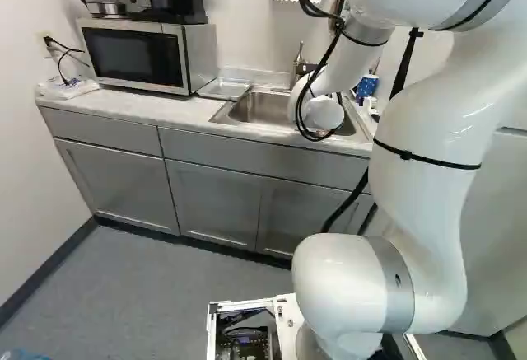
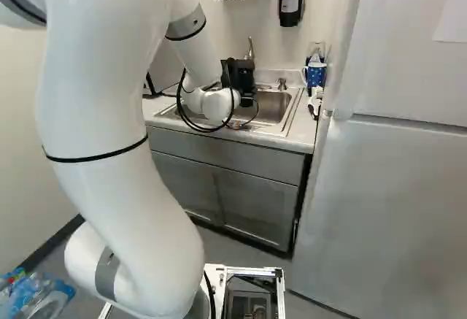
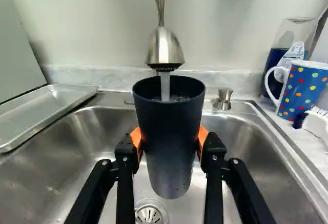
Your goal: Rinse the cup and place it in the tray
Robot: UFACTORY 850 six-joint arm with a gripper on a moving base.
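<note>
The gripper (image 3: 170, 139) had the cup (image 3: 170, 119) clasped between its pads, upright over the sink (image 3: 82, 155). Water (image 3: 165, 85) ran from the tap (image 3: 165, 49) into its open mouth, so the rinse looked under way; whether the cup was clean could not be told. Emptying it likely remained, and certainly the placing: the tray (image 3: 54, 102) lay beside the sink, without the cup.
</note>
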